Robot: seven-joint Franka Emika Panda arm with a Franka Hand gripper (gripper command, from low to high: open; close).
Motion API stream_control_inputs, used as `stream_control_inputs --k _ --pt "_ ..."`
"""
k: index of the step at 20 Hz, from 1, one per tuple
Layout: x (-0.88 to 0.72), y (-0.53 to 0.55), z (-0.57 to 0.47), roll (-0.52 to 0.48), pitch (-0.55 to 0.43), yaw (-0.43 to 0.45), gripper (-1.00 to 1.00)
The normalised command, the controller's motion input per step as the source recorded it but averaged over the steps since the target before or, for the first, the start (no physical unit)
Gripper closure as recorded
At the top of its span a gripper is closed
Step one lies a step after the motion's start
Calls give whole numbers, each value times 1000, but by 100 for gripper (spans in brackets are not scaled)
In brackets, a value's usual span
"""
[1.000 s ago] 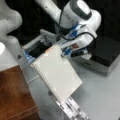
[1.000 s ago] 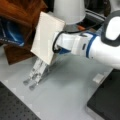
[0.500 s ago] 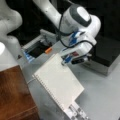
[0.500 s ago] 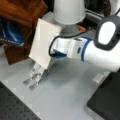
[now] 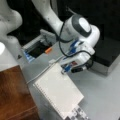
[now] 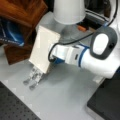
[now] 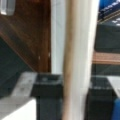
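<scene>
Ok, I've got the gripper [image 7: 75, 87] clamped on the white board [image 5: 58, 93], one black finger [image 7: 47, 86] each side of its thin edge in the wrist view, so the fingers are closed on it. In both front views the board [image 6: 43, 48] is tilted up off the grey tabletop [image 5: 102, 95], held by its upper edge, w/ the gripper [image 5: 66, 70] right at that edge. Board's lower end sits over a small checkered rack [image 6: 32, 76] near the tabletop's middle; can't tell if they touch. Rack [image 5: 76, 115] also peeks out under the board's low corner in a front view. Wooden shelf [image 6: 21, 13] stands just behind the board, near the tabletop's far left corner in a front view. Orange bit [image 5: 48, 50] lies beside the open grey box [image 5: 37, 47], well apart from the gripper. White cylinder [image 6: 68, 11] at the tabletop's far edge.
</scene>
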Motion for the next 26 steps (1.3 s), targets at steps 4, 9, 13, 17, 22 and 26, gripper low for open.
stream_control_inputs --k 4,9,13,17,22,26 --pt "109 47 -163 -308 -166 -80 100" --pt "85 22 -167 -243 -183 -74 100" --pt "43 -39 -190 -185 -190 -55 -100" --pt "20 -56 -234 -147 -206 -28 -100" --pt "-2 -22 -251 -158 -193 -9 -100" --pt "-32 -6 -219 -176 -167 -23 -100"
